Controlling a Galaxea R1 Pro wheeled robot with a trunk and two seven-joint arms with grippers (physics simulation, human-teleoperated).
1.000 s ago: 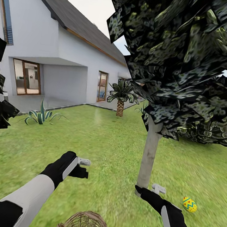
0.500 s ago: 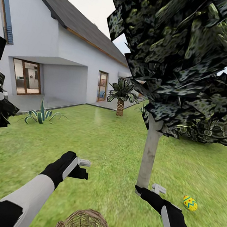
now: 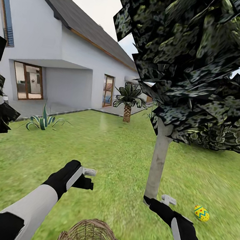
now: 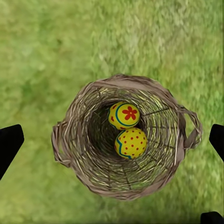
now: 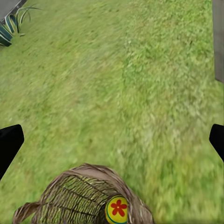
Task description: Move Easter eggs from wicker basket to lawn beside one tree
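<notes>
The wicker basket [image 3: 87, 237] stands on the lawn [image 3: 118, 161] at the head view's bottom edge. Seen from above in the left wrist view, the basket [image 4: 74, 140] holds two yellow Easter eggs: one with a red flower [image 4: 124, 115] and one with red dots [image 4: 131, 143]. A third egg [image 3: 201, 213], with blue zigzags, lies on the grass just right of the tree's pale trunk [image 3: 157, 166]. My left gripper [image 3: 88, 172] hangs open above the basket, its black fingertips [image 4: 9, 142] wide apart. My right gripper [image 3: 167, 199] is open and empty near the trunk's foot.
A white house [image 3: 66, 64] with a grey patio [image 3: 31, 107] stands at the back left. A spiky plant [image 3: 42, 121] and a palm [image 3: 128, 102] grow along the lawn's far edge. Dark foliage [image 3: 202, 62] overhangs on the right.
The whole picture has shifted slightly, so a bit more of the basket and an egg inside it show at the bottom edge. Both arms hold their pose.
</notes>
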